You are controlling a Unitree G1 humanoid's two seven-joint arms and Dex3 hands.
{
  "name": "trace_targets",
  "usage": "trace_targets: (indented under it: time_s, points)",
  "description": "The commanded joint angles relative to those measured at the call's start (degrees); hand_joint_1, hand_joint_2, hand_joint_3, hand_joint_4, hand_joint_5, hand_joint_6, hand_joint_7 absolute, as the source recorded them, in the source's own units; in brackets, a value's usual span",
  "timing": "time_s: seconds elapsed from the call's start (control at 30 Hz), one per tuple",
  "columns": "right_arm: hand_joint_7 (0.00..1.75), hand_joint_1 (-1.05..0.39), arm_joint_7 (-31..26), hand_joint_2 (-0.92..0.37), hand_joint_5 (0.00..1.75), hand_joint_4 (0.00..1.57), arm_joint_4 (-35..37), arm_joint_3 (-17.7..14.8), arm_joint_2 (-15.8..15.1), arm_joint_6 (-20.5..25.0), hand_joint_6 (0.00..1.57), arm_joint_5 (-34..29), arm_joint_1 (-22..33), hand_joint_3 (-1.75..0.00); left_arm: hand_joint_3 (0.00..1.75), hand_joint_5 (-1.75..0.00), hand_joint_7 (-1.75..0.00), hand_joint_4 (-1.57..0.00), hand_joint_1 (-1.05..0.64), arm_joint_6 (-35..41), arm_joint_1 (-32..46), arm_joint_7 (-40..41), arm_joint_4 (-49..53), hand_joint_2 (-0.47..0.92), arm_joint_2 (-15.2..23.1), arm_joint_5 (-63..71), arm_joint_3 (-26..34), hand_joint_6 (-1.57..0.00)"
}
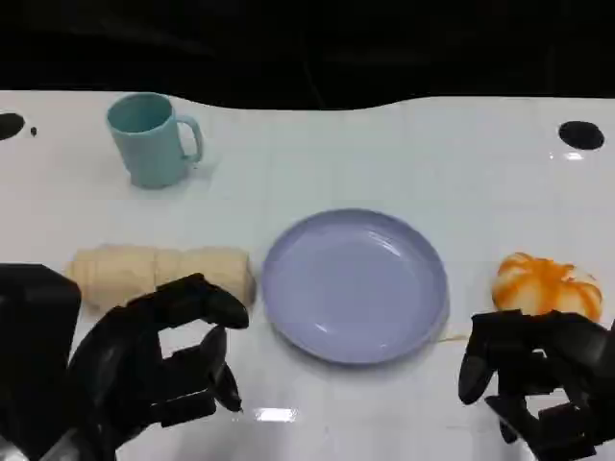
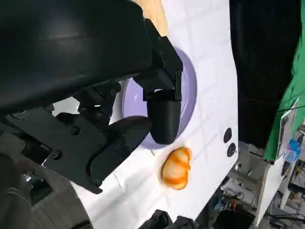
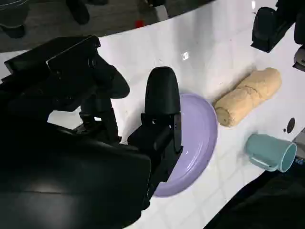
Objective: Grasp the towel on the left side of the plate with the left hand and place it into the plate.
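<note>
The rolled beige towel [image 1: 161,273] lies on the white table [image 1: 404,154], its long axis running left to right, one end just beside the left rim of the lavender plate [image 1: 354,284]. The left hand [image 1: 159,370] hovers on its near side, fingers nearly closed, holding nothing. The right hand [image 1: 538,379] is likewise empty, near an orange-striped round object [image 1: 546,286]. A teal mug [image 1: 150,140] stands far left.
</note>
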Motion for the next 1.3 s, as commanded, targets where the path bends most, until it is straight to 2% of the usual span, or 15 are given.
trace_targets:
  time_s: [0.03,0.77,0.87,0.97,1.13,1.3]
  points:
    - [1.43,0.05,0.05,-0.58,1.69,0.7,-0.12,-0.12,-0.45,0.2,0.68,0.24,-0.53,-1.08,1.27,-1.75,-1.75,-0.8,-0.12,-0.91,-0.37,-0.45,0.49,0.52,1.09,0.33,0.04,-0.65]
    - [1.42,0.05,-0.23,-0.59,1.68,0.7,-0.31,0.16,-0.35,0.01,0.69,-0.11,-0.52,-1.06,1.28,-1.75,-1.75,-0.81,-0.12,-0.81,-0.41,0.03,0.45,0.51,0.81,-0.05,0.64,-0.65]
    - [1.42,0.05,-0.31,-0.59,1.68,0.7,-0.28,0.21,-0.25,-0.03,0.69,-0.11,-0.5,-1.07,1.27,-1.75,-1.68,-0.79,-0.11,-1.76,-0.28,-1.09,0.99,0.54,0.85,-1.06,1.46,-0.65]
    - [1.42,0.05,-0.4,-0.58,1.68,0.7,-0.29,0.28,-0.12,0.12,0.69,-0.01,-0.54,-1.07,1.19,-1.72,-1.49,-0.75,-0.1,-2.67,-0.21,-0.56,1.06,0.58,1.01,-0.3,1.68,-0.72]
    - [1.42,0.06,-0.61,-0.59,1.68,0.69,-0.47,0.63,0.19,0.63,0.69,0.1,-0.7,-1.08,1.1,-1.47,-1.1,-0.7,-0.12,-6.65,-0.17,0.28,1.39,0.55,1.96,4.14,0.32,-0.71]
    - [1.42,0.06,-0.84,-0.59,1.69,0.7,-0.74,0.89,0.22,0.38,0.69,0.03,-0.59,-1.08,0.72,-1.12,-0.58,-0.56,-0.23,-19.75,-0.52,-1.72,3.94,0.7,7.19,15.06,-3.67,-0.66]
